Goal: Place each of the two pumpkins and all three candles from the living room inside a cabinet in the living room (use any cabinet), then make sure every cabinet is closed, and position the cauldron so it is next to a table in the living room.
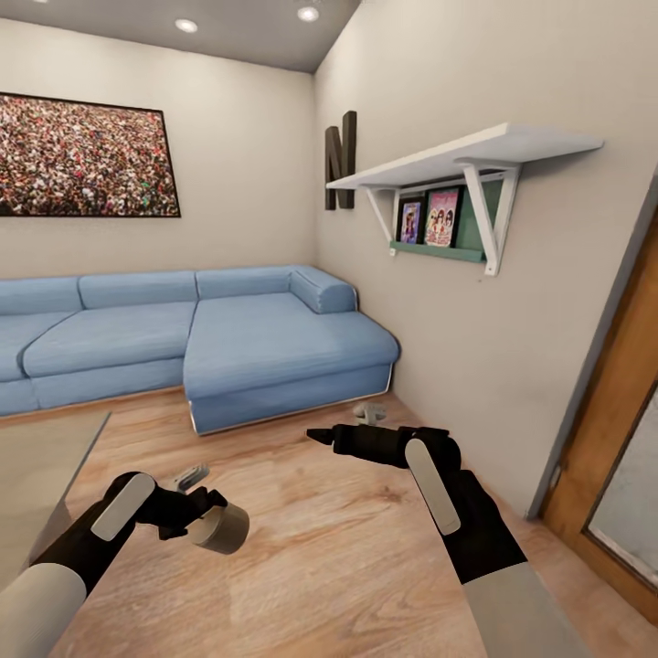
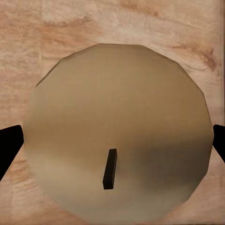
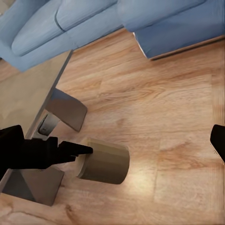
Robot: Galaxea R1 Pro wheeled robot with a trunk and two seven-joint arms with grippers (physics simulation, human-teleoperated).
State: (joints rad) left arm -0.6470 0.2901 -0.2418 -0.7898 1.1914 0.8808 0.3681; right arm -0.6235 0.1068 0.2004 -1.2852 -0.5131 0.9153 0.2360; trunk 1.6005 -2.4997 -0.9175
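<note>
While the left end effector (image 1: 196,512) is clamped on a candle (image 1: 222,528), that candle hangs over the wood floor (image 1: 338,557), lying sideways in the head view, held clear of the boards. In the left wrist view the candle's round end face (image 2: 119,131) with a short dark wick (image 2: 109,169) sits between two black fingertips (image 2: 8,145), one at each side edge, floor behind it. The right wrist view shows the same candle (image 3: 104,161) as a squat tan cylinder with a black finger (image 3: 70,151) against its end.

Right end effector (image 1: 322,437) is held out over the floor, nothing in it; cannot tell how far its jaws are parted, though in the right wrist view two dark tips sit far apart at the picture's edges.

Glossy grey tabletop (image 1: 37,466) just beside the left arm, its dark legs (image 3: 65,110) near the candle in the right wrist view. Blue sectional sofa (image 1: 219,338) beyond, against the walls. Small grey part of the right end effector in front of the floor by the sofa's corner. White wall shelf (image 1: 466,155) with picture frames (image 1: 429,217) under it on a green ledge. Crowd picture (image 1: 82,155) above the sofa, dark letter N (image 1: 341,157) on the wall, wooden door frame (image 1: 612,411) to the right.
</note>
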